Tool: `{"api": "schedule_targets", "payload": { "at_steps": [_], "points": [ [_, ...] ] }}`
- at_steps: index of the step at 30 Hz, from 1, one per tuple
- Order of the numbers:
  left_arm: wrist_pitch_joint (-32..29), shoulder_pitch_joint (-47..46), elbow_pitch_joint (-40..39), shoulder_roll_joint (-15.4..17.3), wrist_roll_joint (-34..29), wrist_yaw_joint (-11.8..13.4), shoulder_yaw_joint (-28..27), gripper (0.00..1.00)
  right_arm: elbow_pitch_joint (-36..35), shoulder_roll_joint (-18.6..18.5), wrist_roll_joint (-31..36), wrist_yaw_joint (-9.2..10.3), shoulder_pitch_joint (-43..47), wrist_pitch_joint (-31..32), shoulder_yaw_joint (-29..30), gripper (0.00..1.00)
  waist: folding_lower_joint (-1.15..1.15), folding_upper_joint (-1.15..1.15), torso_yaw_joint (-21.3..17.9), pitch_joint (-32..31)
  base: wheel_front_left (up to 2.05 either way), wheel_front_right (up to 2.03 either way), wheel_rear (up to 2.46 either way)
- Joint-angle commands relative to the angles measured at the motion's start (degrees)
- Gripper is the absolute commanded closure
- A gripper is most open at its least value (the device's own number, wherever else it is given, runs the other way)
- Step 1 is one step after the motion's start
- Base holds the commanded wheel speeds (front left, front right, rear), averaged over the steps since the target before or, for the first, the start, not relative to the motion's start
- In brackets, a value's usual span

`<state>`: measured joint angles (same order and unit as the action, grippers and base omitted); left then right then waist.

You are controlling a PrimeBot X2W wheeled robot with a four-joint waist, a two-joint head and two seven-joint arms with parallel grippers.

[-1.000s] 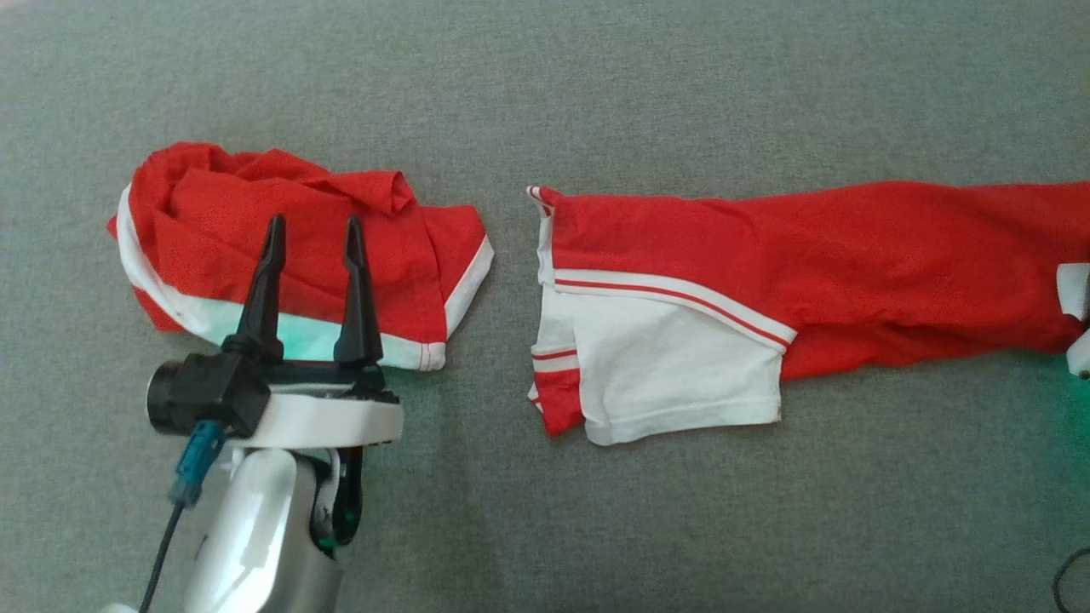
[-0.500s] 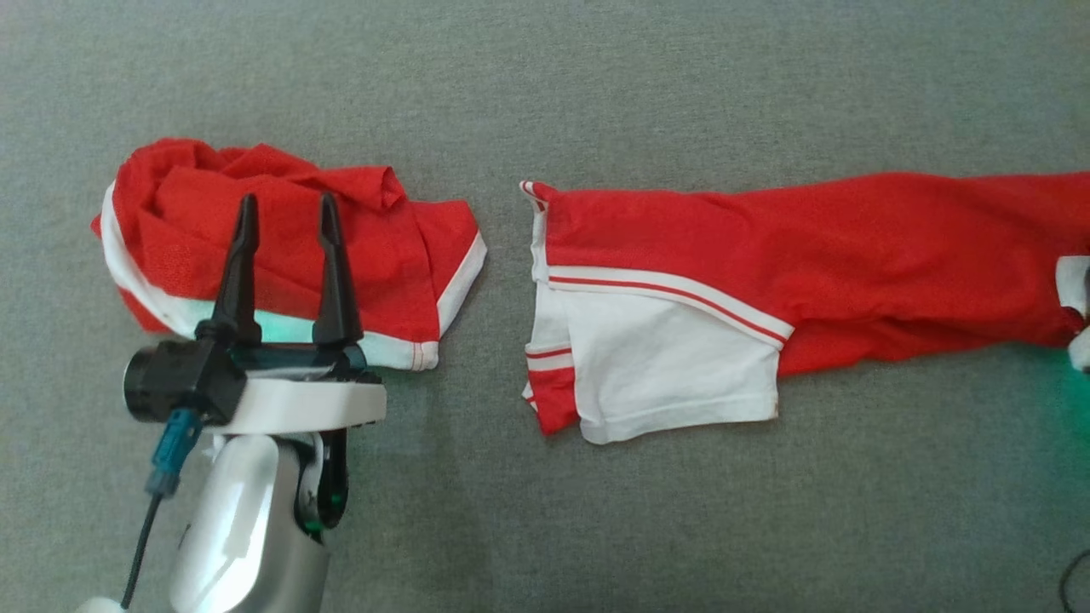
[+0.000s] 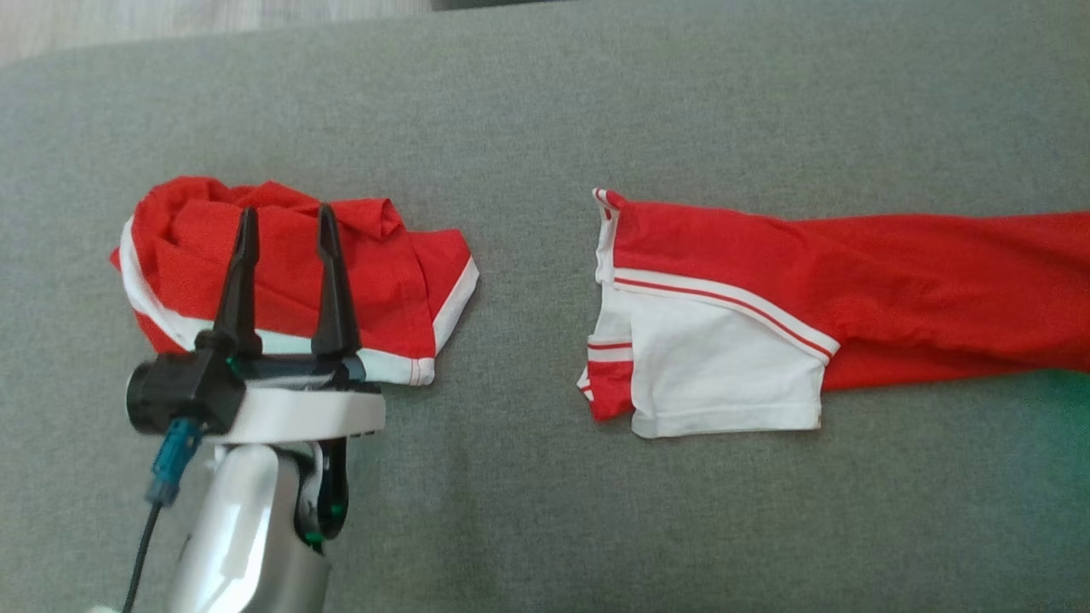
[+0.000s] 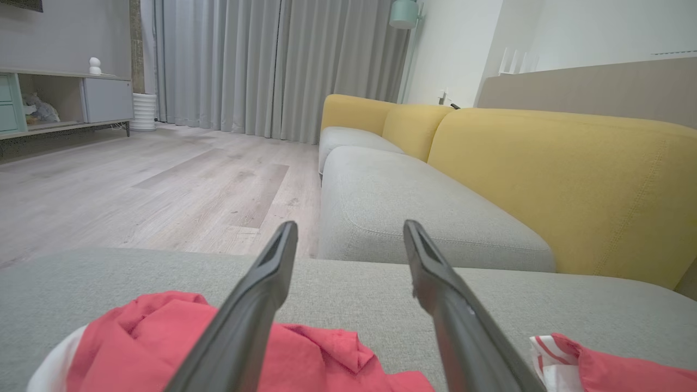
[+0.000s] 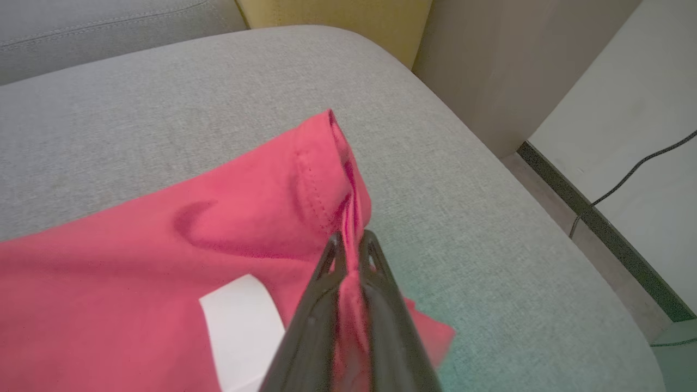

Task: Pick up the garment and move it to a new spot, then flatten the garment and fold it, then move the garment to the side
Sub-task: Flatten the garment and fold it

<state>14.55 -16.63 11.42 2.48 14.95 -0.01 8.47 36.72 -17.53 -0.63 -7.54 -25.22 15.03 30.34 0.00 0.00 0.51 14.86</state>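
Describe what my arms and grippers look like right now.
The left gripper has two long, tapering black fingers on a black base, a white wrist collar, a glossy silver forearm shell, and a blue connector with a dark cable. The right gripper shows matching dark tapered fingers.

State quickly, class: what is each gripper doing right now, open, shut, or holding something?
Left gripper: open, holding nothing.
Right gripper: shut on the edge of the stretched-out red garment.

Head looks down on cushion (image 3: 511,511); left wrist low, toward sofa (image 4: 572,179); right wrist close over garment (image 5: 136,245).
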Motion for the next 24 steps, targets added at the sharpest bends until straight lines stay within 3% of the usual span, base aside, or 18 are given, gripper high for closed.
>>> {"api": "schedule_targets", "payload": {
  "at_steps": [1,9,17,21,24],
  "points": [
    [0.4,0.3,-1.6,0.4,0.6,0.3,-1.5,0.00,-2.4,-0.1,1.1,0.05,-1.4,-0.8,-1.0,1.00,0.00,0.00,0.1,-1.3,0.00,0.00,0.00],
    [0.4,2.4,-1.3,0.4,2.2,1.0,-0.8,0.00,-6.7,2.8,1.2,0.05,-0.4,-1.1,-5.1,1.00,0.00,0.00,0.4,-5.5,0.00,0.00,0.00],
    [0.4,4.2,-1.3,0.4,3.5,1.8,0.2,0.00,-18.0,9.6,-3.0,0.05,2.5,1.1,-15.1,1.00,0.00,0.00,1.7,-9.6,0.00,0.00,0.00],
    [0.4,4.3,-1.8,0.4,4.6,2.2,0.3,0.00,-22.9,13.8,-7.6,0.05,3.1,2.9,-19.8,1.00,0.00,0.00,2.6,-10.2,0.00,0.00,0.00],
    [0.4,4.2,-2.5,0.4,6.3,2.4,0.7,0.00,-24.2,14.6,-14.4,0.05,3.4,2.9,-24.1,1.00,0.00,0.00,3.7,-10.4,0.00,0.00,0.00]
  ]
}}
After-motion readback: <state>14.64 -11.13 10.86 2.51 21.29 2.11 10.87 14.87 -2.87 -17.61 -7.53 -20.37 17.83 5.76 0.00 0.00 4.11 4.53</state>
